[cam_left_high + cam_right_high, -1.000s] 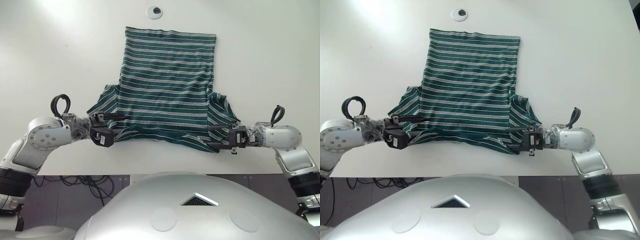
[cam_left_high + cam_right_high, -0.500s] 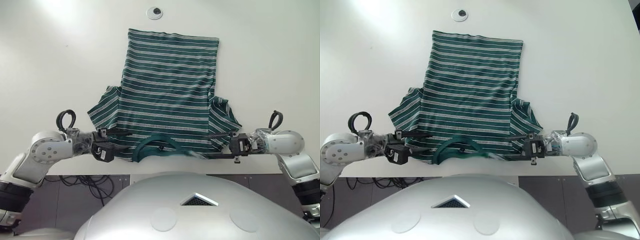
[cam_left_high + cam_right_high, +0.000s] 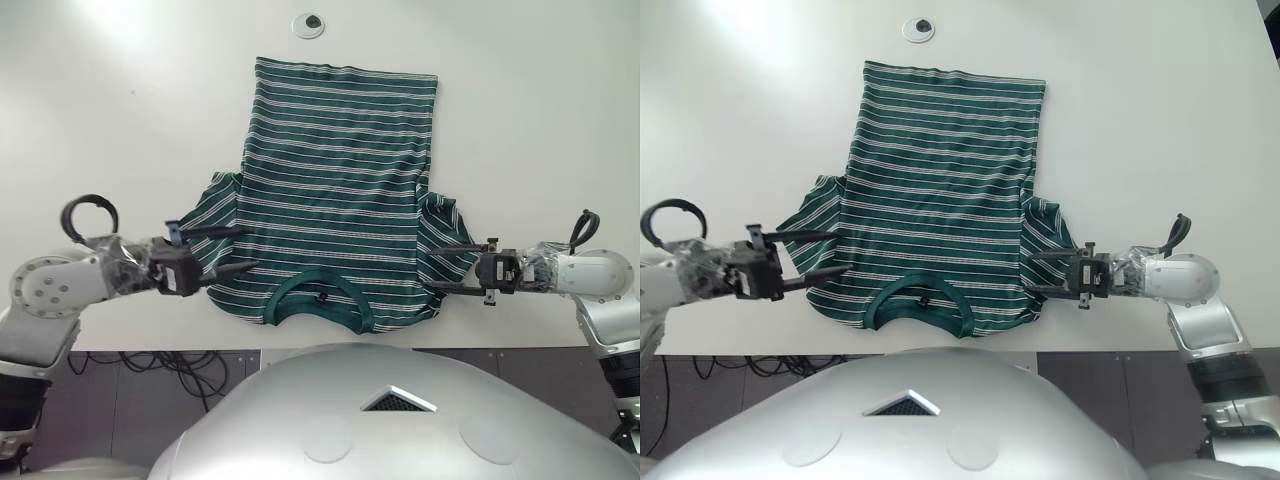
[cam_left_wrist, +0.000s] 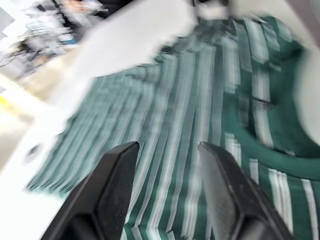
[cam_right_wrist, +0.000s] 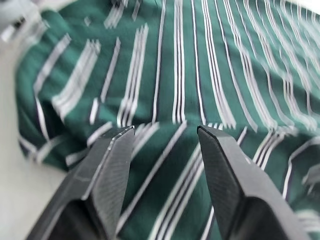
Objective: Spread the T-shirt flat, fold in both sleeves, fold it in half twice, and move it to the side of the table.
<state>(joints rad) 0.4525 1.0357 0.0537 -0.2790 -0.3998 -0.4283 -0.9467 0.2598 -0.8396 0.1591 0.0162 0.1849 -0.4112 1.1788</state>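
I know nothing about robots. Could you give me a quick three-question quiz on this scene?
1. True or false: the left gripper is shut on the T-shirt.
2. Which end of the T-shirt faces the robot? A) collar B) bottom hem
3. Fill in: the right gripper is open at the T-shirt's right ____.
Key: 1 false, it is open; 2 A; 3 sleeve.

Looks like a robotics lab or test room to me, not anybody's home. Plain white table (image 3: 540, 120) with 1 round cable port (image 3: 309, 24) set into it near the far edge. A tangle of black cables (image 3: 172, 362) lies on the dark floor (image 3: 110, 385) below the table's near edge, and there's blurry clutter (image 4: 65, 12) beyond the table.
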